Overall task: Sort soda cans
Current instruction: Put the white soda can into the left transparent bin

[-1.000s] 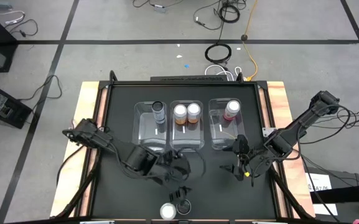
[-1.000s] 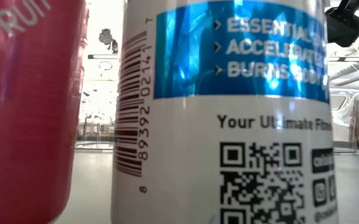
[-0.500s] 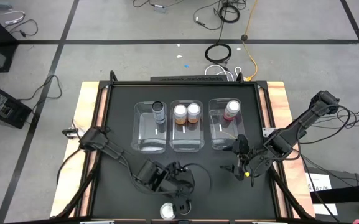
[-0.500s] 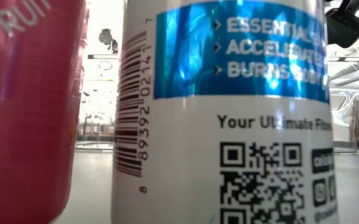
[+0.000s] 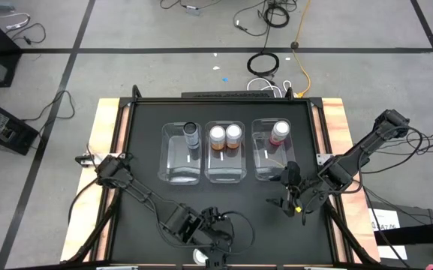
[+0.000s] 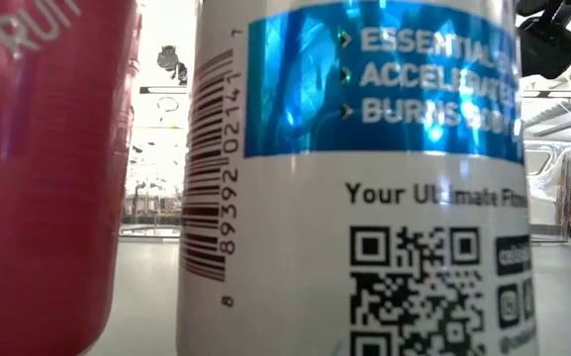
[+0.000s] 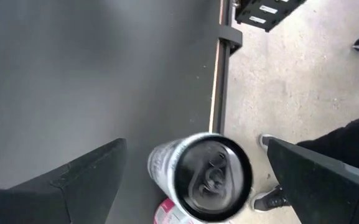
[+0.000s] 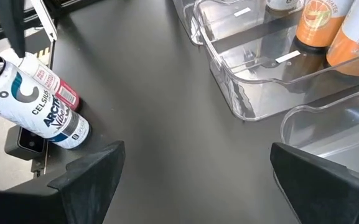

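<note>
In the high view the two cans at the table's near edge are largely hidden beneath the left gripper (image 5: 214, 253), and only a sliver of a silvery top shows there. In the low view almost everything is blocked by a white Celsius can (image 6: 364, 198) with a blue band and a pink can (image 6: 43, 168) cut off at the picture's edge. In the left wrist view the white can (image 7: 201, 177) is seen top-on between the open fingers, untouched, with the pink can (image 7: 170, 214) barely visible behind it. The left arm is stretched low toward the near edge. The right gripper (image 5: 290, 196) is held over bare table just in front of the bins, its jaws wide apart and empty. A grey can (image 5: 191, 135), two orange cans (image 5: 225, 136) and a pink can (image 5: 279, 133) stand in three clear bins (image 5: 224, 169).
</note>
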### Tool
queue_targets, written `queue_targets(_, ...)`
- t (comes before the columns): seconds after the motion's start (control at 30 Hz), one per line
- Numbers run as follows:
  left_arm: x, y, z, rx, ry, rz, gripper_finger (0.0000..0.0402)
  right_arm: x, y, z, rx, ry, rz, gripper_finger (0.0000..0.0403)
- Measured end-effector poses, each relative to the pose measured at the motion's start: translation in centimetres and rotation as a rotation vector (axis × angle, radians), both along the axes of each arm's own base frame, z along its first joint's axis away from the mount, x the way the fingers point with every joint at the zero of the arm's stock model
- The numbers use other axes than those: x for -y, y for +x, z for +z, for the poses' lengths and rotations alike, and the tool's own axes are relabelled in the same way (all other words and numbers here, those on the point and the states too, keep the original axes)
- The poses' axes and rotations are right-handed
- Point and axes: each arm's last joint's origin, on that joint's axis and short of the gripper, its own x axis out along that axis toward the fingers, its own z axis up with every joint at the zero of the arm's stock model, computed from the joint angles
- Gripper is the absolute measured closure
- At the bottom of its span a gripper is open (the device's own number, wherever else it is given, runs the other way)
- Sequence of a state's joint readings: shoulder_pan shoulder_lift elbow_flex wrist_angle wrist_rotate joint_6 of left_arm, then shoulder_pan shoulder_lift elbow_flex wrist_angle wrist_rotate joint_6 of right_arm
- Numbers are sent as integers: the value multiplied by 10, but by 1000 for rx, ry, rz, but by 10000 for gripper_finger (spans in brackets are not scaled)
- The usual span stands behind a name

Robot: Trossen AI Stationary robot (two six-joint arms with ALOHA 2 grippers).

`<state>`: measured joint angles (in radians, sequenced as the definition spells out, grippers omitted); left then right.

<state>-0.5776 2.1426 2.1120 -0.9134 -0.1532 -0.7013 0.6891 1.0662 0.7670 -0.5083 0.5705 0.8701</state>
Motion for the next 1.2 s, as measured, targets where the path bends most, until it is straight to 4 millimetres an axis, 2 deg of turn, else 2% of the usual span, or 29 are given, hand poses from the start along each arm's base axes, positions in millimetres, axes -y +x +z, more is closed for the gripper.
queue_targets(0.3,11,-8,-3,-11,9,-34,6,1,-1,-1,-19,-15,0,9)
queue_targets(0.7,11,-12,-5,-27,59,-23,6,2,-2,-3,-33,-27,0,9)
queue_targets(1.03,24,-21,-5,-19,69,-49,6,2,-2,-3,-34,-28,0,9)
queue_targets(1.2,29,-16,-18,-30,80,-51,6,2,-2,-3,-34,-28,0,9)
